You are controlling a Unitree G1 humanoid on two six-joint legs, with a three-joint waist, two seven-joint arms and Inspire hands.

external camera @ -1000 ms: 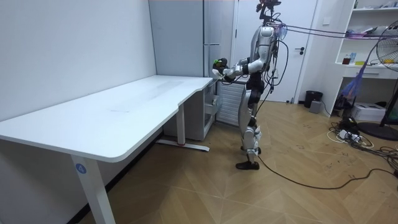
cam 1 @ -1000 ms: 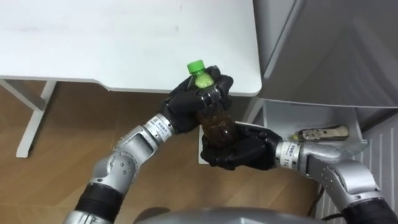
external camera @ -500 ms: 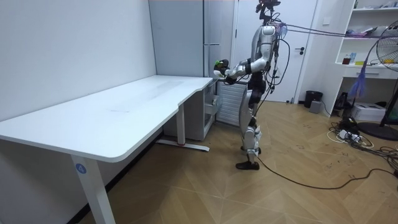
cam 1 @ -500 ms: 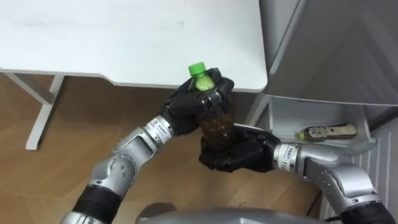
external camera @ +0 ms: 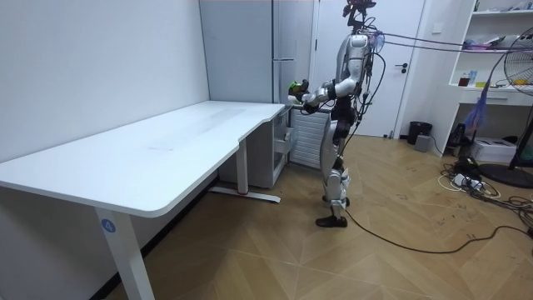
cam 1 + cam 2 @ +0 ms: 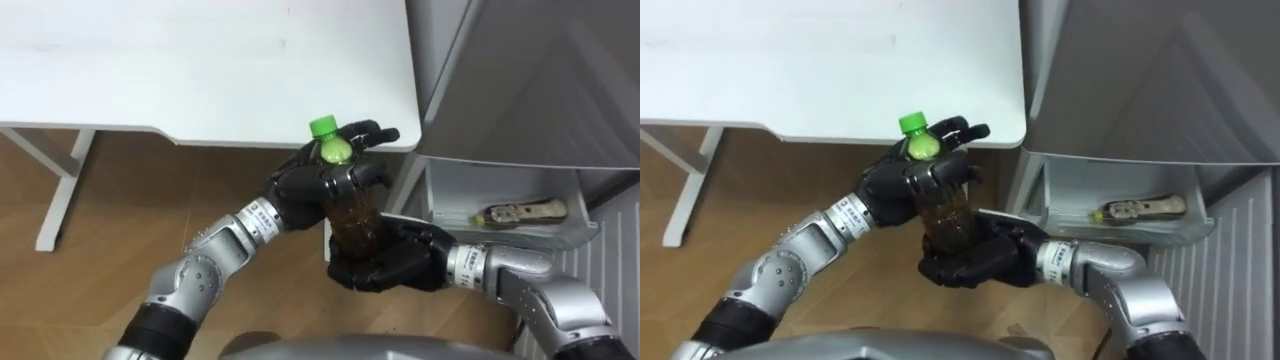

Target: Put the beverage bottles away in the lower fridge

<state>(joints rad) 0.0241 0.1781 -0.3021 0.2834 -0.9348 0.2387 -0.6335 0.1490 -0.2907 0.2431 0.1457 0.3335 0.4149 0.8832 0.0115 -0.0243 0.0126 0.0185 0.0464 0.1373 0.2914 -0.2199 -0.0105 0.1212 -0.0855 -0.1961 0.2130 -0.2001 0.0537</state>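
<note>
Left eye view here: the bottle (image 6: 352,208) is up in the air in front of the robot, upright, brown drink inside and a green cap (image 6: 322,126) on top. Both hands are on it. The left hand (image 6: 300,190) comes in from the lower left and has its fingers curled round the upper part, just under the cap, though one fingertip pokes out straight past the cap toward the far side. The right hand (image 6: 392,266) comes in from the lower right and cups the bottom end, fingers wrapped snug round the base.

Behind the bottle, on the far side, is the near edge and rounded corner of a white table (image 6: 200,70), with wooden floor (image 6: 100,200) below it. To the right is the grey fridge (image 6: 540,80). Low down on it there's an open white compartment (image 6: 450,195) with something lying on its side in it (image 6: 517,212). It looks like another bottle, but I can't tell for sure. The held bottle is near that compartment, to its left and not in it.

In the room view the robot stands upright at the far end of the table, right beside the fridge, hands together at chest height.
</note>
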